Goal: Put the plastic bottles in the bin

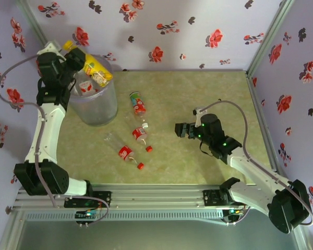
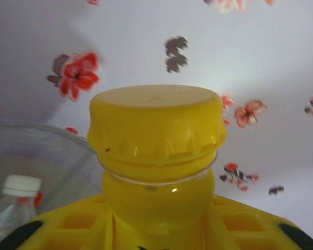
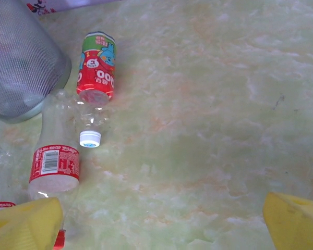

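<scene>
We count five plastic bottles, one bin and two tools. Three of the bottles lie on their sides on the green marbled worktop, close together, a little left of its middle.

Nearest to us is the long clear bottle, which has a red label and a red cap. Just behind it lies the shorter clear bottle, also with a red label, a barcode printed on it, and a red cap.

To the right of these two, and apart from them, the right tool hovers above the worktop. Its yellow fingers stand wide apart and nothing is between them.

A little farther back lies the cartoon-label bottle. Its label is red and green and its cap is white, and the cap end is near the shorter clear bottle.

The bin stands upright at the far left of the worktop, near the flowered wall. It is translucent grey, round, and much bigger than any bottle. Inside it we see the white-capped bottle, clear with a red label.

Above the opening of the bin, the left tool is clenched on the neck of the yellow bottle. This bottle has a yellow cap and is tilted, with the cap pointing to the far left.
</scene>
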